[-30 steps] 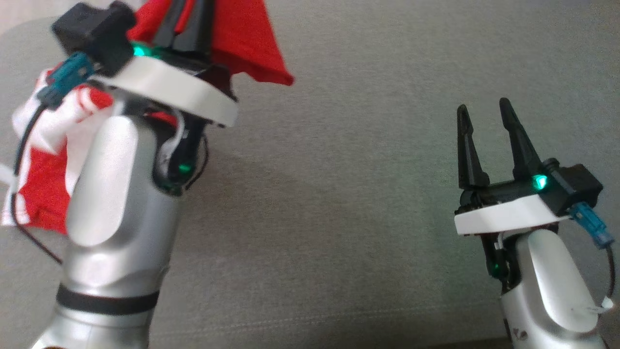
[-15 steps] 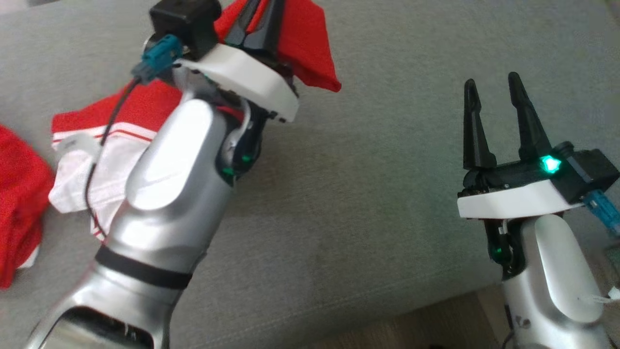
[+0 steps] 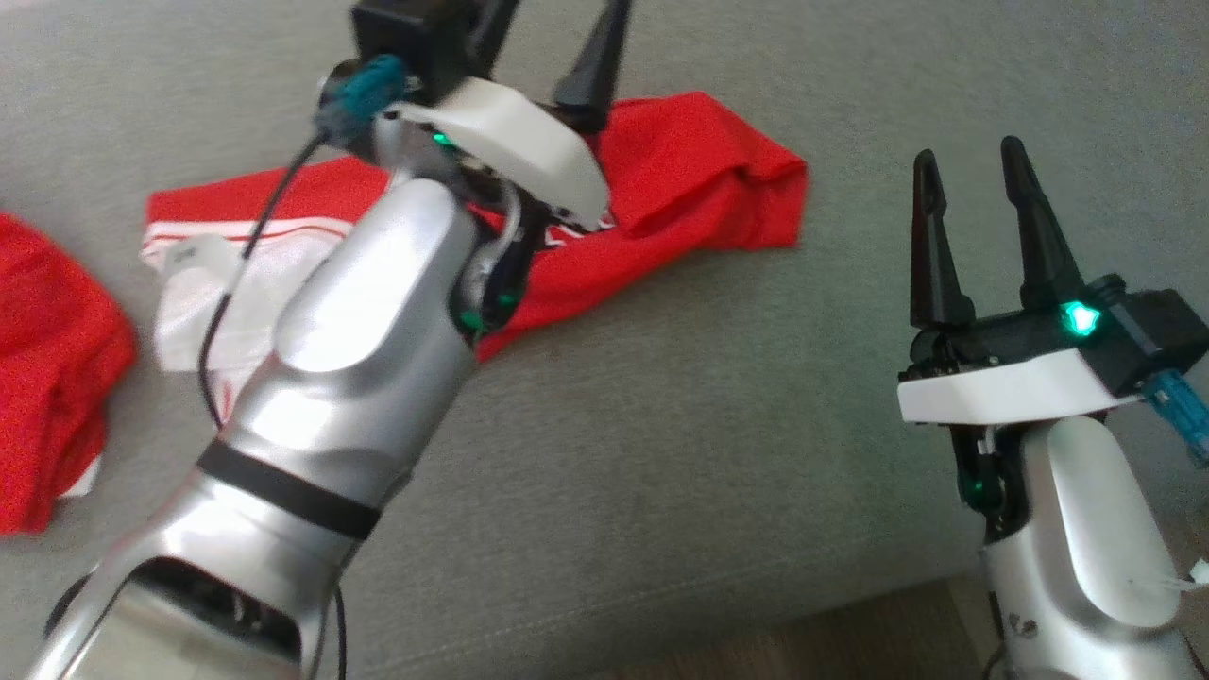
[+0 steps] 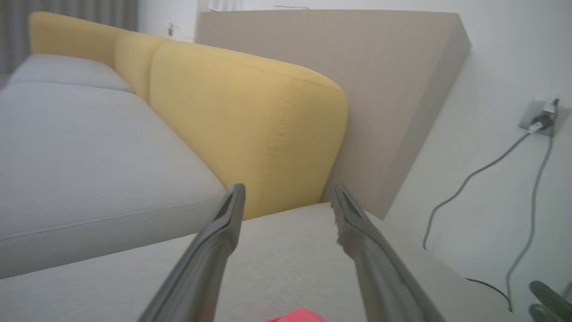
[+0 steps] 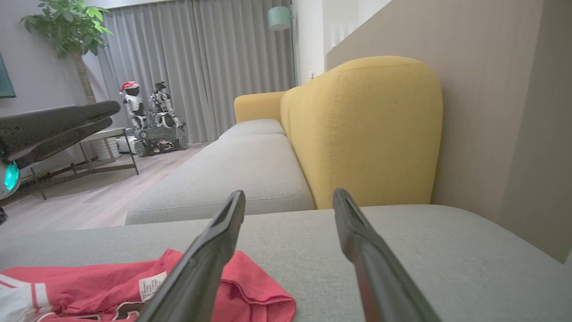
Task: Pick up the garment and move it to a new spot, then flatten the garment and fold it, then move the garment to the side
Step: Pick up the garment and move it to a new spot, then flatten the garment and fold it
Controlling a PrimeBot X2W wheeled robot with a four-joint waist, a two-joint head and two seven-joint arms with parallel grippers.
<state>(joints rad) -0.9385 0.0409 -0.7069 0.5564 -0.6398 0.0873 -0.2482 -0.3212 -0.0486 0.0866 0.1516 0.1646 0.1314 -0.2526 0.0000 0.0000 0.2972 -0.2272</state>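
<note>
The garment (image 3: pixel 699 179), red with a white striped part, lies crumpled on the grey sofa cushion (image 3: pixel 661 397). My left gripper (image 3: pixel 553 28) hovers over its middle, jaws open and nothing between them. In the left wrist view the left gripper (image 4: pixel 287 190) is spread wide, with a red scrap of garment (image 4: pixel 297 315) just below. My right gripper (image 3: pixel 973 179) stands open to the right of the garment, apart from it. In the right wrist view the right gripper (image 5: pixel 289 194) is empty and the garment (image 5: pixel 259 286) lies low on the left.
Another red cloth (image 3: pixel 47 359) is bunched at the cushion's left edge. A yellow backrest (image 5: pixel 357 129) rises behind the seat. The cushion's front edge and wooden floor (image 3: pixel 850 642) are at lower right. A wall socket with cables (image 4: pixel 536 123) is beyond the sofa's end.
My left gripper has opened and let go of the garment, which has dropped flat onto the cushion. The head camera has shifted too. The right gripper stays open.
</note>
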